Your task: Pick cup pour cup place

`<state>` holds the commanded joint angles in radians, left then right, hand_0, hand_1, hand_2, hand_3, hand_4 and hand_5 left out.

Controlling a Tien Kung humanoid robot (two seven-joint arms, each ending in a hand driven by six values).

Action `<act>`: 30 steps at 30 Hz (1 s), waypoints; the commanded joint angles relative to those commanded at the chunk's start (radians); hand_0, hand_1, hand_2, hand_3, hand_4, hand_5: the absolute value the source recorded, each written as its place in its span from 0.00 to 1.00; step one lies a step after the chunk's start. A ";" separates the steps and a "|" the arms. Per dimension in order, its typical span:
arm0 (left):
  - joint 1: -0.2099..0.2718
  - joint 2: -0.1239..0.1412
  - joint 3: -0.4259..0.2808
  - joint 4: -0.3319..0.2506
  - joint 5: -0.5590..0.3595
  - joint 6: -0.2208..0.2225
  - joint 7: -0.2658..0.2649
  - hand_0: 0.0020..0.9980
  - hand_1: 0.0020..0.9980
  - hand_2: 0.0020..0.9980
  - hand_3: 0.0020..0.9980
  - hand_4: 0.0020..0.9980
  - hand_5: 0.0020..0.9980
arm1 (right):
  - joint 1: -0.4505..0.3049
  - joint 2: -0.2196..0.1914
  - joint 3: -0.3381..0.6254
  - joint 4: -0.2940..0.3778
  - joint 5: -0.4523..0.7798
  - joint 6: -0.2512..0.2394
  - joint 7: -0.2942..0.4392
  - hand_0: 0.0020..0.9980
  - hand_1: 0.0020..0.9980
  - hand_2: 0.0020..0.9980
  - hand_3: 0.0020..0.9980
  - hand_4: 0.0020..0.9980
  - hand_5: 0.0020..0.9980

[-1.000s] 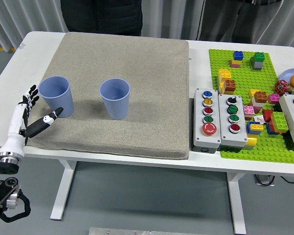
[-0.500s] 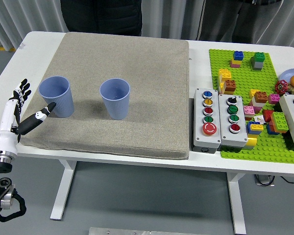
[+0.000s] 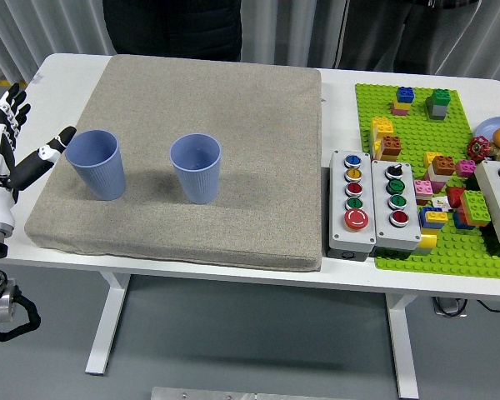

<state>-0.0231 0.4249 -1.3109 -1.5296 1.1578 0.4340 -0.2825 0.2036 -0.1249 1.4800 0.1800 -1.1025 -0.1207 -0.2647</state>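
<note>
Left hand [image 3: 8, 146] — fingers spread, holding nothing — hovers just beside the left cup [image 3: 96, 163] on the mat [image 3: 233, 125].

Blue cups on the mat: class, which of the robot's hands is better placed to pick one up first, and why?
Left. The left hand sits open just left of the nearer blue cup, holding nothing. No right hand is in view.

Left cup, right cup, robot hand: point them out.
Left cup [image 3: 97, 167], head view, on its outer wall.
Right cup [image 3: 197, 173], head view, on its outer wall.
Left robot hand [image 3: 2, 152], head view, on its white palm.
</note>
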 joint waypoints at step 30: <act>-0.222 0.053 -0.208 -0.058 -0.055 -0.013 -0.005 0.89 0.90 1.00 1.00 0.98 0.50 | 0.008 0.000 -0.012 0.000 0.018 -0.008 -0.003 0.72 0.67 0.65 0.61 0.00 0.18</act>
<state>-0.2449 0.4782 -1.5190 -1.5879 1.1030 0.4214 -0.2878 0.2118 -0.1247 1.4682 0.1800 -1.0846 -0.1290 -0.2676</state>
